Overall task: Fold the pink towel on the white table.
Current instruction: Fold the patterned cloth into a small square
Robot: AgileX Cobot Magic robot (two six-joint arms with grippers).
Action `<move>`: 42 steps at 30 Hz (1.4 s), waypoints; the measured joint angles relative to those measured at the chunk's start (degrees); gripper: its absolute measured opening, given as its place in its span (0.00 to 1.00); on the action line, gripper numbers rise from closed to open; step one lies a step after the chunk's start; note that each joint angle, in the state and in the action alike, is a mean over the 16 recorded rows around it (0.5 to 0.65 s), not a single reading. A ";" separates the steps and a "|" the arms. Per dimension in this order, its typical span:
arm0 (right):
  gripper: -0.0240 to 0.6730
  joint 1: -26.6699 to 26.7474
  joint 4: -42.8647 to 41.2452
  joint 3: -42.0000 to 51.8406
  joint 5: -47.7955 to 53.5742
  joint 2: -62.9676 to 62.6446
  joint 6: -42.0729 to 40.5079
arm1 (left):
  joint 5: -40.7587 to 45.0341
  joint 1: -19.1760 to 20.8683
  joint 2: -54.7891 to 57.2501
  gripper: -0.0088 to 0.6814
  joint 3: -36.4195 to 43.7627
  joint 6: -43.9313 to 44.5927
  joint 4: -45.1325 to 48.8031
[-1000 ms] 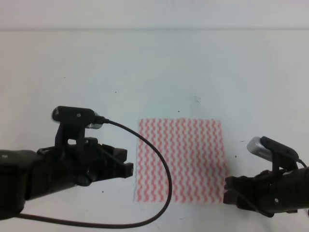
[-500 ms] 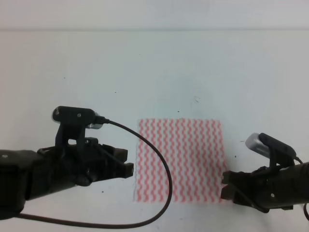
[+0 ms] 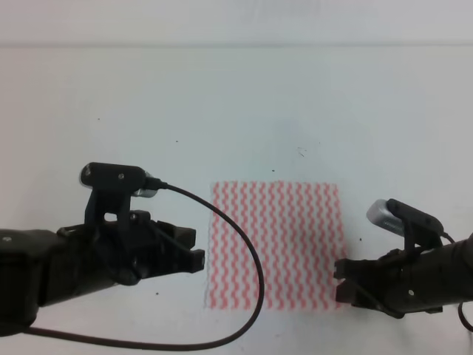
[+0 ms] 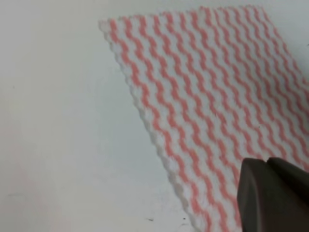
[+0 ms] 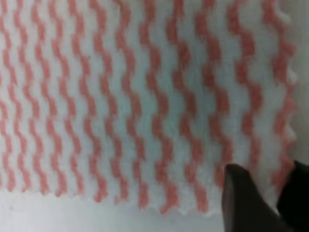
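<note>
The pink towel, striped with pink and white zigzags, lies flat and unfolded on the white table. My left gripper hovers just left of the towel's left edge. In the left wrist view its dark fingers appear pressed together and shut, over the towel. My right gripper is at the towel's near right corner. In the right wrist view it is open, with the towel's corner edge showing between the two fingers.
A black cable loops from the left arm across the towel's near left part. Tiny dark specks dot the table. Its far edge runs across the top of the high view.
The right gripper has moved left, closing in on the towel's near right corner. The left arm and the towel have not moved.
</note>
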 joint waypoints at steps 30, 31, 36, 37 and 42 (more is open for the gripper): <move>0.01 -0.01 -0.27 -3.89 4.37 -2.11 0.00 | -3.53 0.03 -0.47 0.01 0.05 4.60 1.16; 0.01 -0.01 -0.27 -4.15 4.55 -2.28 -0.01 | -3.92 0.02 -0.41 0.01 0.05 5.10 1.14; 0.01 -0.01 0.05 -5.70 5.24 -3.01 -0.02 | -4.66 0.02 -0.35 0.01 0.04 8.75 1.09; 0.01 -0.01 0.14 -6.05 5.39 -3.14 -0.03 | -4.56 0.02 -0.41 0.02 0.04 9.54 1.08; 0.01 -0.02 0.33 -7.81 5.01 -3.73 -0.04 | -2.78 0.02 -0.35 0.14 0.04 12.87 0.67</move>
